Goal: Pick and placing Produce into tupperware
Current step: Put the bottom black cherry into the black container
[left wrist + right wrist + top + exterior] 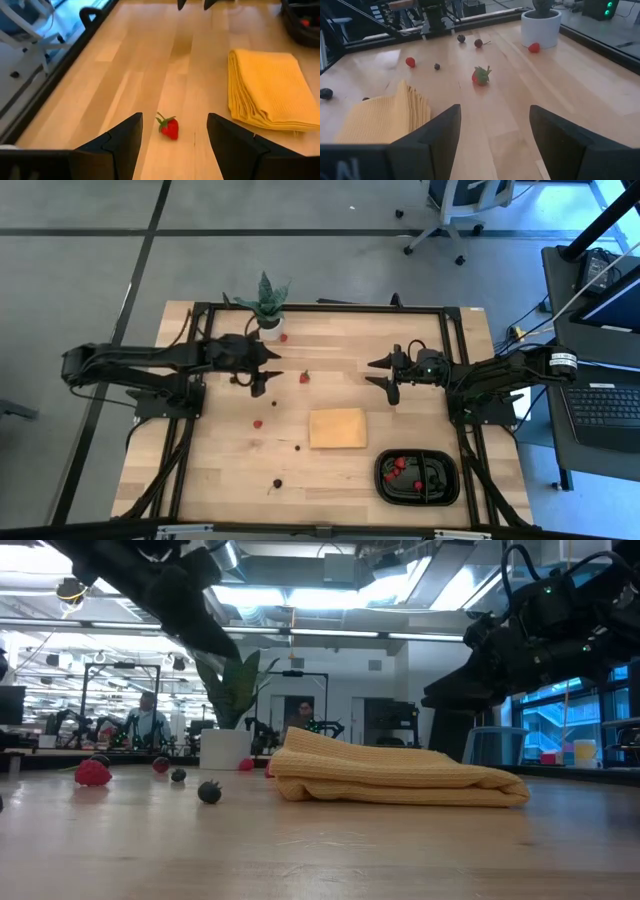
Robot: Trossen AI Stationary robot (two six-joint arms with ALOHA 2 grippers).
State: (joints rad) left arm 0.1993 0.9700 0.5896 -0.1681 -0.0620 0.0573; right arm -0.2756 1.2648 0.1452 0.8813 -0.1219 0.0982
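A red strawberry with a green top (305,377) lies on the wooden table between my two grippers, and shows in the left wrist view (170,127) and the right wrist view (481,76). My left gripper (270,370) (173,119) is open, above and to the left of it. My right gripper (378,377) (495,107) is open, to its right. Other red pieces (258,423) (283,337) and dark pieces (277,483) (298,448) lie scattered on the table. The black tray (447,490) sits near the table's front right corner and holds several red and dark pieces.
A folded tan cloth pad (337,428) (395,778) lies between the strawberry and the tray. A potted spiky plant (268,305) stands at the far edge, behind the left gripper. A black frame (330,308) runs around the table. A laptop (610,405) sits off to the right.
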